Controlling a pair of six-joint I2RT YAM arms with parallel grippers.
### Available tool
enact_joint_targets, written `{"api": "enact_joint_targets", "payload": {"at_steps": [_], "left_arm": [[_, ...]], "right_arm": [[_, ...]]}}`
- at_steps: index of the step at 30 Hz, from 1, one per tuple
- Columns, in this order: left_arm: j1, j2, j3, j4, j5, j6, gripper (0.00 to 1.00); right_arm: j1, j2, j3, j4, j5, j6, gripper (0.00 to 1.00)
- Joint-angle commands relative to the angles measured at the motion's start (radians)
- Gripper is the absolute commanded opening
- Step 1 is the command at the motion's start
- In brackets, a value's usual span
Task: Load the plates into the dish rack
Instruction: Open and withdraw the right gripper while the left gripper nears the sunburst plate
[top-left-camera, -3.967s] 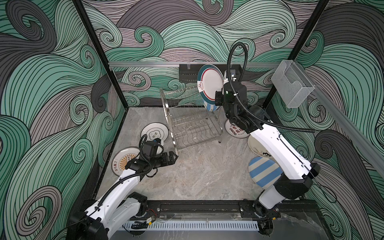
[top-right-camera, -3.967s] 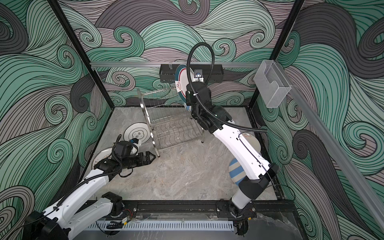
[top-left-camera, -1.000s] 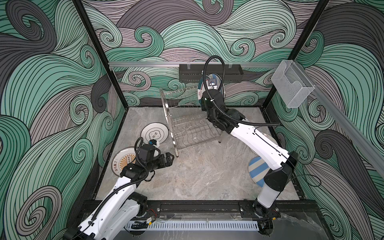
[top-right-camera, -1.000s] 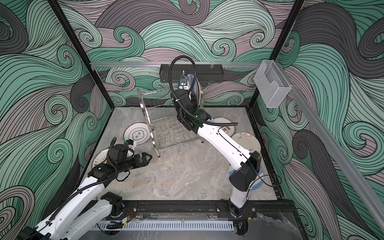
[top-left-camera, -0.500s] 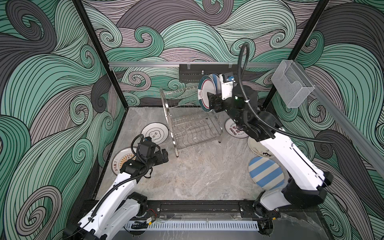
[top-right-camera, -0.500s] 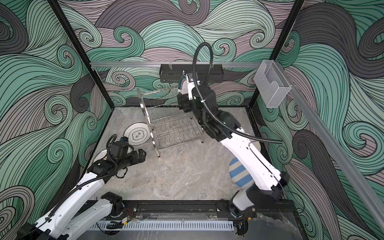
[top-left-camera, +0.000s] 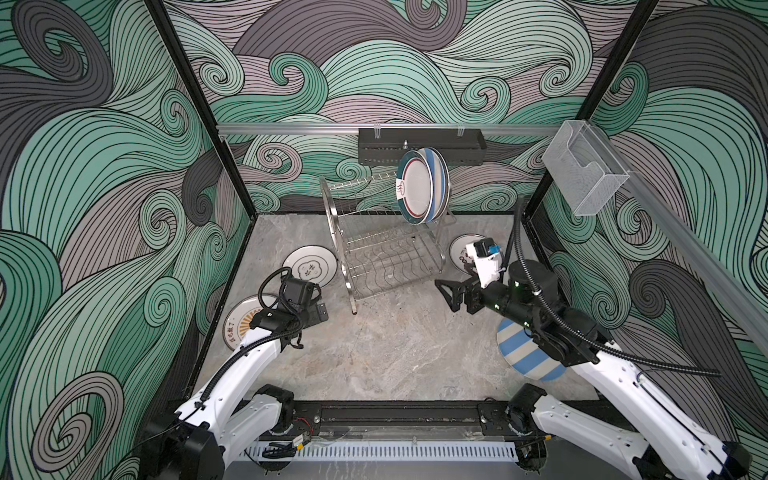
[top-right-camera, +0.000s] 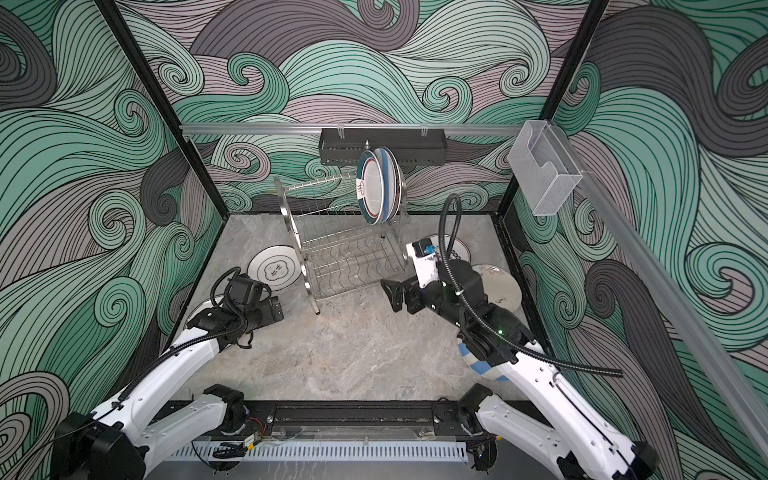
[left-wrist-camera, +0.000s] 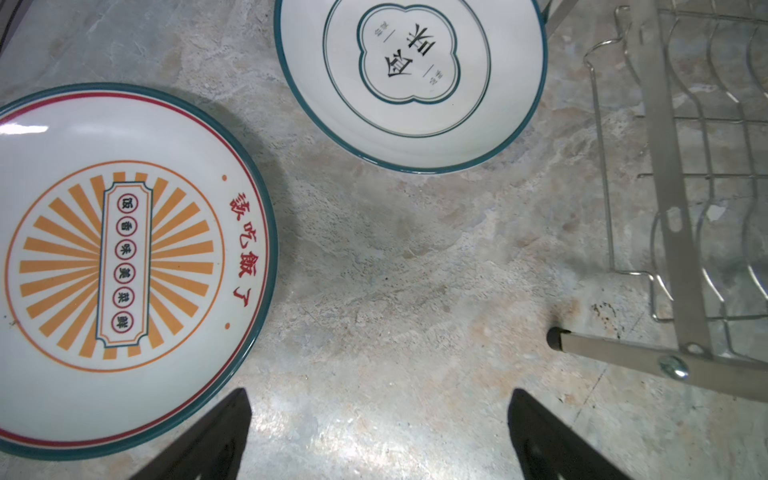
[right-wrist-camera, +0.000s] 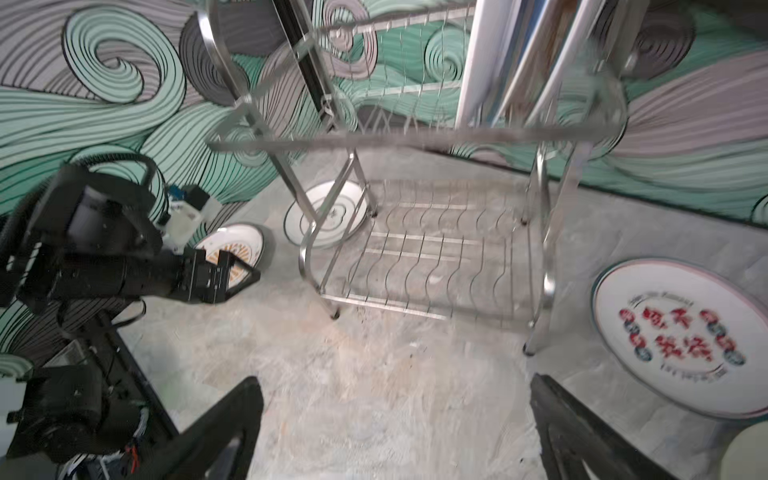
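Right tool (right-wrist-camera: 392, 384) spread wide, empty, above bench (top-left-camera: 374, 357) beside dish rack (top-left-camera: 390, 266). Left tool (left-wrist-camera: 378, 395) likewise parted, empty, near sunburst plate (left-wrist-camera: 120, 266). Several plates (top-left-camera: 417, 187) upright in rack's top tier.

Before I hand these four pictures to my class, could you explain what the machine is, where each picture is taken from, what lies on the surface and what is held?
Two white robot arms are mounted along one edge of a marble table. Two pictures look down from overhead, side by side; the other two come from a camera on each arm's wrist. A steel dish rack stands at the back, with a teal-rimmed plate and others upright in its upper tier. Flat on the table lie a sunburst plate, a clover-pattern plate, a red-lettered plate, a blue-striped plate and a cream plate. The left gripper and right gripper are both open and hold nothing.
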Motion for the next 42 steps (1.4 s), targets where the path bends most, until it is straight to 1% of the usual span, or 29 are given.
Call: {"api": "enact_joint_targets", "payload": {"at_steps": [1,3,6,9,12,14,18,22,25,27,34,38,42], "left_arm": [[0.043,-0.024,-0.023,0.008,-0.024,-0.024,0.98],[0.073,-0.040,-0.041,0.022,-0.036,-0.018,0.99],[0.136,-0.024,-0.050,0.049,-0.015,0.001,0.99],[0.203,0.022,-0.046,0.092,0.084,0.021,0.99],[0.239,0.069,-0.020,0.101,0.128,0.030,0.99],[0.257,0.092,-0.009,0.114,0.143,0.037,0.99],[0.301,0.148,0.000,0.154,0.218,0.043,0.99],[0.314,0.197,0.011,0.167,0.253,0.037,0.99],[0.319,0.229,0.040,0.134,0.288,0.044,0.99],[0.320,0.253,0.053,0.124,0.310,0.047,0.99],[0.325,0.291,0.042,0.153,0.349,0.036,0.99],[0.325,0.261,0.022,0.136,0.327,0.040,0.99],[0.326,0.203,0.011,0.116,0.240,0.056,0.99]], "right_arm": [[-0.001,-0.097,-0.137,0.102,-0.112,0.111,1.00],[-0.001,-0.153,-0.222,0.163,-0.140,0.143,1.00],[0.000,-0.199,-0.320,0.222,-0.185,0.189,1.00],[0.000,-0.219,-0.397,0.279,-0.225,0.231,1.00],[0.000,-0.224,-0.426,0.288,-0.256,0.243,0.99],[0.000,-0.229,-0.426,0.273,-0.285,0.227,0.98],[0.000,-0.260,-0.425,0.232,-0.287,0.214,0.98],[0.001,-0.297,-0.449,0.237,-0.245,0.214,1.00],[0.000,-0.289,-0.446,0.223,-0.225,0.159,1.00],[0.000,-0.274,-0.439,0.207,-0.184,0.141,1.00],[-0.007,-0.196,-0.402,0.226,-0.214,0.134,1.00],[-0.015,-0.157,-0.392,0.244,-0.237,0.118,1.00],[-0.021,-0.128,-0.401,0.285,-0.256,0.123,1.00]]}}
